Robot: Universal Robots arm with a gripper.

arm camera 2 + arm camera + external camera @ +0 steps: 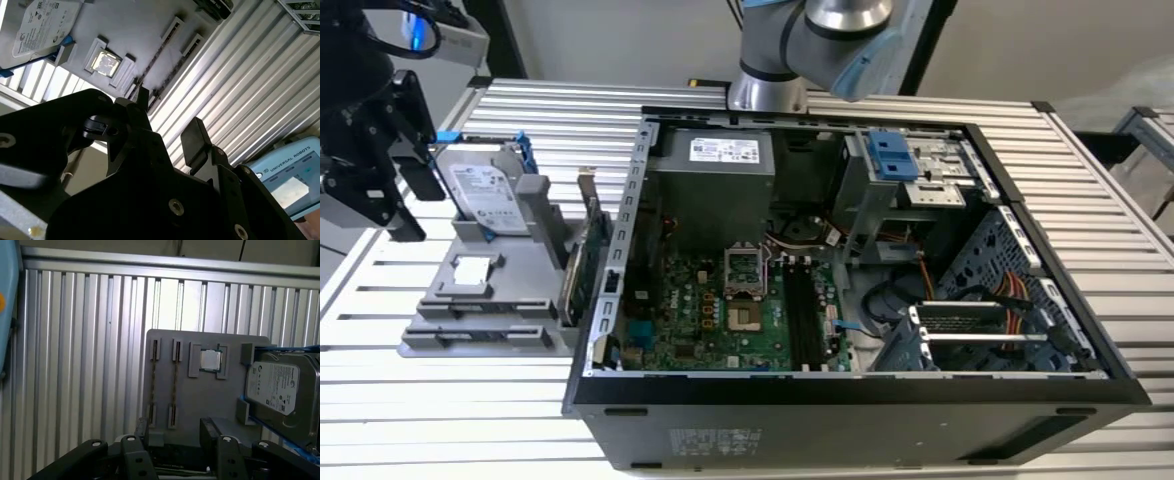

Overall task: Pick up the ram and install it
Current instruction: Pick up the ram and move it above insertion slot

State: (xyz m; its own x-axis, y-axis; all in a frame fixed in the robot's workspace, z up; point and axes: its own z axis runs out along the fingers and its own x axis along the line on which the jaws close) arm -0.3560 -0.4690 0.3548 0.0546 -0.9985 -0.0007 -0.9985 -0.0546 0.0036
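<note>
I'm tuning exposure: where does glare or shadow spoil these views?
Second wrist view: the slatted table glares white and the gripper is a near-black silhouette. First wrist view: slats blow out beyond the grey tray. Exterior view: even light, the case interior dim.

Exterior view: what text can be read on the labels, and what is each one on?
Hard drive standing in the grey holder: white label, print too small to read.
Power supply inside the case: white sticker, too small to read.
Case outer wall nearest the camera: pale label, blurred, unreadable.
Nothing here can be quoted.
</note>
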